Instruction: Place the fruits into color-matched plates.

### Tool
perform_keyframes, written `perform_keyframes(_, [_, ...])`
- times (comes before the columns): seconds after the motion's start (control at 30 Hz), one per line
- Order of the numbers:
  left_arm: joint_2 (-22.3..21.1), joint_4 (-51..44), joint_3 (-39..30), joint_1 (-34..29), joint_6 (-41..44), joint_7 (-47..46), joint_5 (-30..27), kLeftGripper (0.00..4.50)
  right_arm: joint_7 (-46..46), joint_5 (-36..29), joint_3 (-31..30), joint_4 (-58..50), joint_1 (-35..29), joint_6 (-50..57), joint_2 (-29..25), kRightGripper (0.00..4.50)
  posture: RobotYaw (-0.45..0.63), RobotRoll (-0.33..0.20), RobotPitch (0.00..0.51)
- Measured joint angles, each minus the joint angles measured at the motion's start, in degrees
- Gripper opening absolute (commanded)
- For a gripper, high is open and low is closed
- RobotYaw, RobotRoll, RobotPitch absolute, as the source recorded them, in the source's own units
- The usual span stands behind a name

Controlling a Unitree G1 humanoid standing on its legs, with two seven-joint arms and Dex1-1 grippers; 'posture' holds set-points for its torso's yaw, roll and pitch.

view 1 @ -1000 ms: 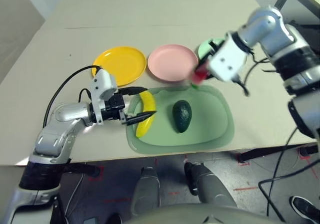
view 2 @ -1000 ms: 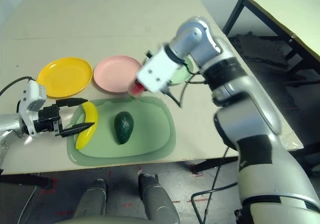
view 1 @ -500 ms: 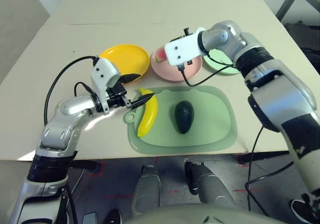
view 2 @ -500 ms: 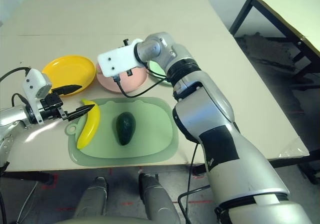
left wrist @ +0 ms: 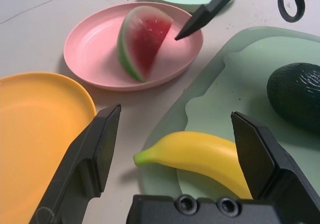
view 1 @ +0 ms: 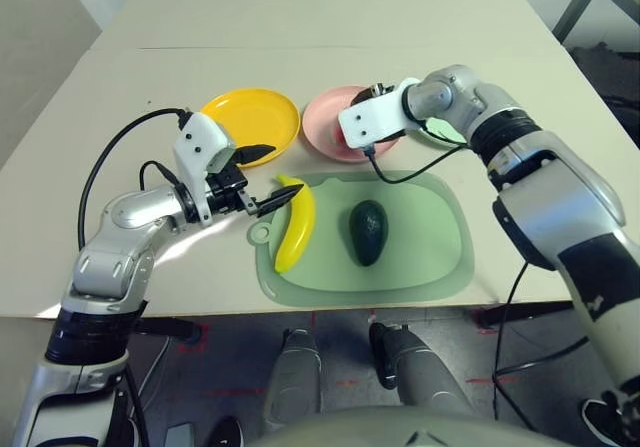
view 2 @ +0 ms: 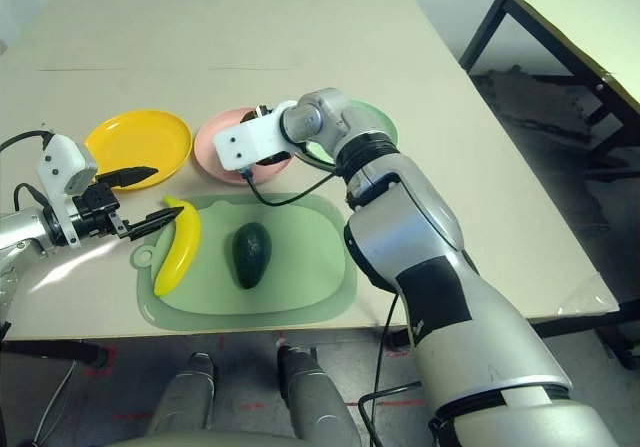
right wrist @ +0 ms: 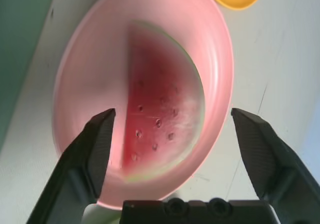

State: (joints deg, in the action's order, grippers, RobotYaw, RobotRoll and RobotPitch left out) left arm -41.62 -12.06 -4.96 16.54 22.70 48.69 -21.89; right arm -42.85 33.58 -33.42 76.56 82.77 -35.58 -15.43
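- No texts, labels, brands, numbers or signs can be read.
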Motion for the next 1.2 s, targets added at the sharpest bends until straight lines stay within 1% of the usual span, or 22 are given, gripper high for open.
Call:
perform_keyframes(0.1, [0.14,0.56,0.71,0.97,-0.40,0.57,0.10,4.50,-1.24,0.00,0.38,-0.09,0.02,-1.06,-1.00,4.46,0.03,0.000,0.180])
perform_keyframes(0.17, [0.14,1.00,0.76,1.19,-0.70,1.14,0.10,4.50,-3.99,-0.27,0.72,-0.44,0.23,-2.75,-2.16,4.46,0.03,0.000,0.180])
perform_keyframes(0.3, [-0.41,1.31,0.76,1.22,-1.54,4.02,-0.27,4.50,-12.76,-2.58,1.49,-2.68,1.89,-8.84,-5.48,4.46,0.01,0.000,0.180])
perform_keyframes(0.37, [-1.12,1.30,0.61,1.04,-2.42,7.27,-1.76,4.50,-19.57,-4.90,1.49,-6.30,2.02,-14.37,-7.67,4.46,0.00,0.000,0.181])
perform_keyframes(0.43, [-2.31,1.33,0.37,0.82,-2.89,10.93,-3.77,4.50,-27.37,-8.87,1.39,-11.82,0.27,-19.21,-10.22,4.46,0.00,0.000,0.183])
perform_keyframes(0.5, [-3.70,1.91,-0.31,0.71,-3.60,14.44,-5.27,4.50,-34.71,-13.66,0.56,-19.58,-3.96,-22.00,-13.34,4.46,-0.01,0.000,0.185])
perform_keyframes(0.57, [-5.72,3.24,-0.86,0.58,-4.20,17.62,-6.00,4.50,-40.81,-18.74,-0.74,-29.08,-9.21,-21.81,-16.80,4.46,-0.01,0.000,0.185])
perform_keyframes(0.6, [-7.15,3.89,-0.95,0.35,-4.51,19.58,-6.09,4.50,-43.98,-22.11,-1.68,-35.94,-12.44,-19.95,-18.98,4.46,-0.01,0.000,0.185])
perform_keyframes(0.63, [-7.83,4.33,-1.00,0.12,-4.60,20.61,-6.14,4.50,-45.47,-23.70,-2.08,-39.13,-13.71,-18.83,-19.70,4.46,-0.01,0.000,0.185])
perform_keyframes(0.67, [-8.46,4.78,-0.96,-0.11,-4.61,22.19,-6.40,4.50,-47.20,-26.08,-2.40,-44.79,-15.46,-16.07,-20.85,4.46,-0.02,0.000,0.187])
perform_keyframes(0.73, [-8.91,5.19,-0.94,-0.33,-4.61,24.27,-7.12,4.50,-48.72,-29.23,-2.81,-52.00,-16.49,-11.93,-21.79,4.46,-0.02,0.000,0.186])
perform_keyframes(0.8, [-9.21,5.16,-0.92,-0.44,-5.01,26.13,-7.51,4.50,-49.01,-30.34,-2.82,-56.55,-16.76,-8.82,-22.16,4.46,-0.02,0.000,0.186])
perform_keyframes(0.9, [-9.38,4.89,-0.93,-0.59,-5.15,27.52,-7.95,4.50,-49.07,-30.45,-2.96,-60.67,-18.69,-5.87,-22.36,4.46,-0.02,0.000,0.186])
perform_keyframes(0.97, [-9.38,4.86,-0.93,-0.70,-5.12,27.66,-8.05,4.50,-49.07,-30.19,-3.32,-61.58,-19.35,-4.56,-22.08,4.46,-0.02,0.000,0.185])
perform_keyframes(1.1, [-9.18,4.25,-0.92,-0.69,-4.91,27.40,-8.26,4.50,-47.85,-27.70,-3.31,-61.78,-18.89,-2.75,-18.94,4.46,-0.01,0.000,0.189])
perform_keyframes(1.2, [-9.14,3.56,-0.92,-0.71,-4.73,27.16,-8.60,4.50,-46.66,-26.02,-3.31,-60.65,-18.66,-2.69,-17.66,4.46,-0.01,0.000,0.189])
